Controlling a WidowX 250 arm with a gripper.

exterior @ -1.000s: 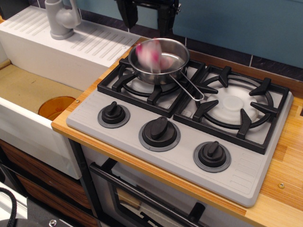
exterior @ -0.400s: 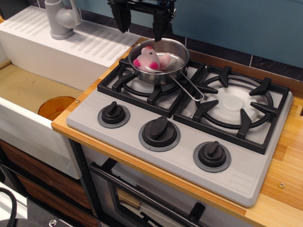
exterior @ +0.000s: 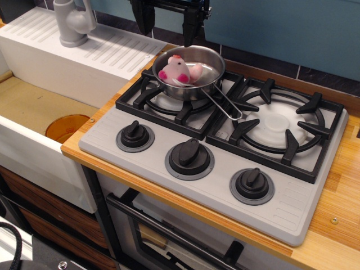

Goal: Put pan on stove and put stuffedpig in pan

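Note:
The shiny steel pan (exterior: 202, 84) sits on the left burner grate of the grey stove (exterior: 146, 154), its wire-loop handle pointing toward the front right. The pink stuffedpig (exterior: 179, 71) lies inside the pan, snout toward the front left. My gripper (exterior: 167, 29) hangs above the pan's back rim at the top edge of the view. Its two black fingers (exterior: 145, 19) stand apart and hold nothing.
A white sink (exterior: 34, 107) with a grey faucet (exterior: 72, 22) and an orange bowl lies left of the stove. The right burner grate (exterior: 281, 124) is bare. Three black knobs (exterior: 190, 157) line the stove's front. Wooden counter (exterior: 343, 185) surrounds the stove.
The pig was a falling pink blur one second ago and now lies still in the pan. My gripper stays open above the pan and has shifted slightly.

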